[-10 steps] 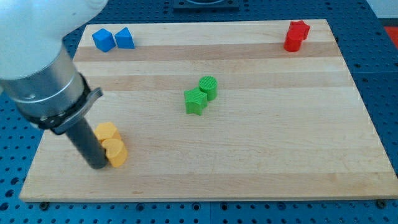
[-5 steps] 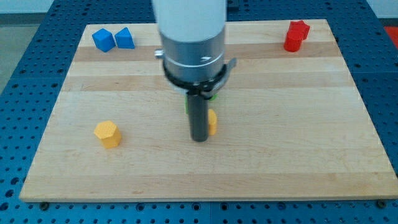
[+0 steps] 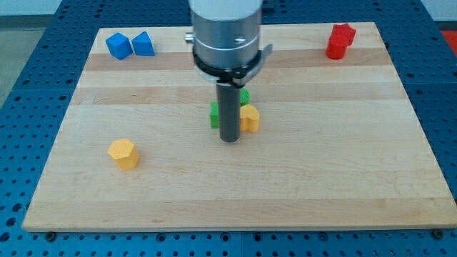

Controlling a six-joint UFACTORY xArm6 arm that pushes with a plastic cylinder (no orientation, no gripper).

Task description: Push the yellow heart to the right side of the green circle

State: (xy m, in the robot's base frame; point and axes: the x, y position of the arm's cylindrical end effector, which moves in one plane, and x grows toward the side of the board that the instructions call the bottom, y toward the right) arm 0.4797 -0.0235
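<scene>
Pale wooden board (image 3: 343,178) lies on a blue perforated bench top (image 3: 21,235); nothing on it is a container. Toward the board's near left corner sits a yellow hexagon block (image 3: 123,153). At mid-board my tip (image 3: 229,140) rests on the wood, the yellow heart (image 3: 249,118) touching its right side; which way the heart points cannot be told. A green block (image 3: 214,115) and the green circle (image 3: 244,95) peek from behind the rod. Two blue blocks (image 3: 131,45) occupy the far left corner, two red blocks (image 3: 340,40) the far right. No jaws exist.
</scene>
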